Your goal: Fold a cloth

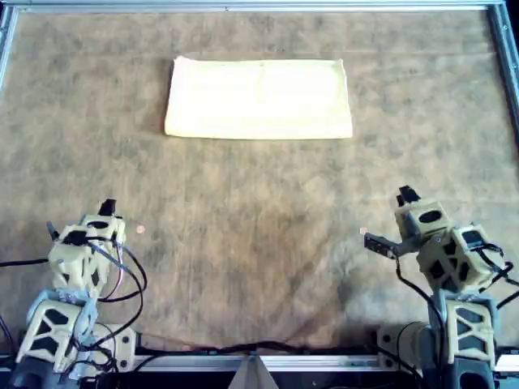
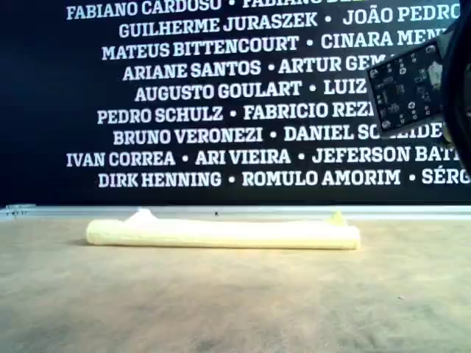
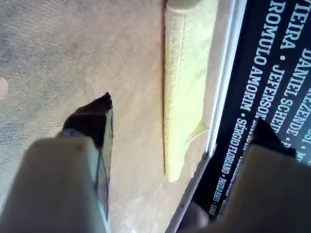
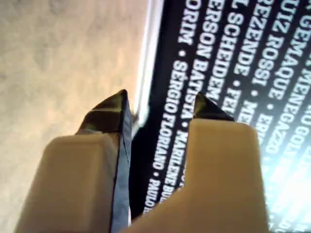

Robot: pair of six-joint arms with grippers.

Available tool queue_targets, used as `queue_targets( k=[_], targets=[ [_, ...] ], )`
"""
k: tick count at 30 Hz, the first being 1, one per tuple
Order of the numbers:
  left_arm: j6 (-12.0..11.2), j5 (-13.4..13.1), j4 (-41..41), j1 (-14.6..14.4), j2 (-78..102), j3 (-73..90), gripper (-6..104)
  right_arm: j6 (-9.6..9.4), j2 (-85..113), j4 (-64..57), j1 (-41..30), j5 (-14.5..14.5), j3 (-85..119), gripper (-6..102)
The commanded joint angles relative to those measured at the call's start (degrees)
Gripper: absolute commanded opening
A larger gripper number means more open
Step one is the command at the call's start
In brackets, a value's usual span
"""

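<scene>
The cloth [image 1: 259, 99] is pale yellow and lies folded into a flat rectangle near the far edge of the table in the overhead view. From the exterior view the cloth [image 2: 221, 233] looks like a low long strip, and one end of the cloth [image 3: 182, 73] shows in the left wrist view. My left gripper [image 1: 81, 217] is low at the overhead view's left, far from the cloth, open and empty [image 3: 182, 119]. My right gripper [image 1: 389, 219] is low at the overhead view's right, also open and empty [image 4: 161, 97]. The right wrist view does not show the cloth.
A brown felt-like mat [image 1: 259, 235] covers the table, with a metal rail [image 1: 243, 6] along the far edge. Behind it stands a black wall [image 2: 221, 95] with white names. A dark circuit board [image 2: 408, 88] hangs at the exterior view's upper right.
</scene>
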Motion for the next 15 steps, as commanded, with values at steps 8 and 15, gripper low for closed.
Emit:
queue_targets(
  k=[8, 15],
  targets=[
    [1.05, 0.44, -1.49, 0.44, 0.79, -1.32, 99, -0.35, 1.76, -0.97, 1.85, -0.44, -1.23, 54],
    [1.14, 0.53, -1.49, 0.26, -0.18, -5.27, 99, -0.26, -6.06, -0.44, 2.29, -0.35, -12.48, 54]
  ],
)
